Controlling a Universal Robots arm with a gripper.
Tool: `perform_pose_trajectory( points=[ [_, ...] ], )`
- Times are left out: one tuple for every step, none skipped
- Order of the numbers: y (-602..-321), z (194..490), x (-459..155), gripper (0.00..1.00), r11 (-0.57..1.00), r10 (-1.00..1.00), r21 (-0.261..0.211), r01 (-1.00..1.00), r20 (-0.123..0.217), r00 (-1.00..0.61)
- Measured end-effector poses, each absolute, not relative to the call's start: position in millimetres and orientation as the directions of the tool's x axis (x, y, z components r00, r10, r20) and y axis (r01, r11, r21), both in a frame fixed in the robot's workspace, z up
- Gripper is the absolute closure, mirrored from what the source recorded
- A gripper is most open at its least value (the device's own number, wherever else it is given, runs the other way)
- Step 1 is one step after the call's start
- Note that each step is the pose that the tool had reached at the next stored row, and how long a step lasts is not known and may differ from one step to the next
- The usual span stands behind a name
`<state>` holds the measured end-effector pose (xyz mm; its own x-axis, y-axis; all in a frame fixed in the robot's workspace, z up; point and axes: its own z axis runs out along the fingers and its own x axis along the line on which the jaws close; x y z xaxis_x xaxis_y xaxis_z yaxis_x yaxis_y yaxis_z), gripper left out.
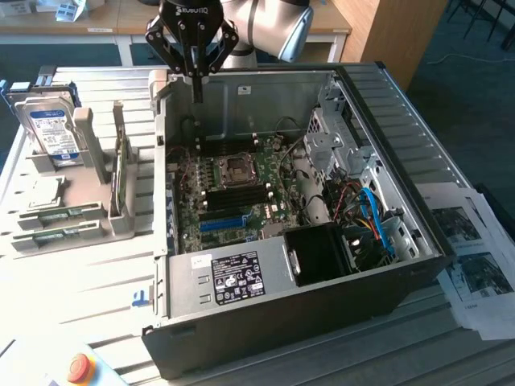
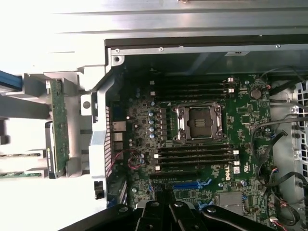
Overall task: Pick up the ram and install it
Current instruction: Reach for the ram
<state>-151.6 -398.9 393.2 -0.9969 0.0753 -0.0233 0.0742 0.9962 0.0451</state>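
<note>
The ram (image 1: pixel 119 175) is a narrow green stick standing on edge in a grey rack (image 1: pixel 96 157) at the exterior view's left, outside the computer case; the wrist view shows the ram (image 2: pixel 58 126) in the same slot. My gripper (image 1: pixel 196 90) hangs shut and empty above the back left corner of the open case, well apart from the ram. In the wrist view my gripper (image 2: pixel 166 204) has its dark fingers pressed together over the motherboard (image 2: pixel 144 120). Empty black memory slots (image 2: pixel 192 154) lie beside the processor socket (image 2: pixel 198 122).
The rack also holds a silver hard drive (image 1: pixel 52 133) and two more green sticks (image 1: pixel 58 227) standing on edge. The case walls (image 1: pixel 241 277) stand tall around the board. Cables (image 1: pixel 374 213) and a black fan shroud (image 1: pixel 318 253) crowd its right side. Papers (image 1: pixel 475 265) lie at the far right.
</note>
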Motion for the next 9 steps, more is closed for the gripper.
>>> perform_pose_trajectory(
  points=[
    [-398.9, 393.2, -153.3, 0.90, 0.996, 0.075, 0.045, 0.074, -0.023, -0.997],
    [-398.9, 393.2, -154.8, 0.90, 0.996, 0.075, 0.045, 0.074, -0.023, -0.997],
    [-398.9, 393.2, -156.3, 0.90, 0.996, 0.075, 0.045, 0.074, -0.023, -0.997],
    [-398.8, 393.1, -158.0, 0.90, 0.996, 0.075, 0.045, 0.074, -0.023, -0.997],
    [-398.9, 393.1, -159.8, 0.90, 0.996, 0.075, 0.045, 0.074, -0.023, -0.997],
    [-398.9, 393.1, -161.3, 0.90, 0.996, 0.075, 0.045, 0.074, -0.023, -0.997],
    [-398.8, 393.1, -162.7, 0.90, 0.996, 0.075, 0.045, 0.074, -0.023, -0.997],
    [-398.8, 393.1, -164.0, 0.90, 0.996, 0.075, 0.045, 0.074, -0.023, -0.997],
    [-398.8, 393.1, -165.3, 0.90, 0.996, 0.075, 0.045, 0.074, -0.023, -0.997]
  ],
)
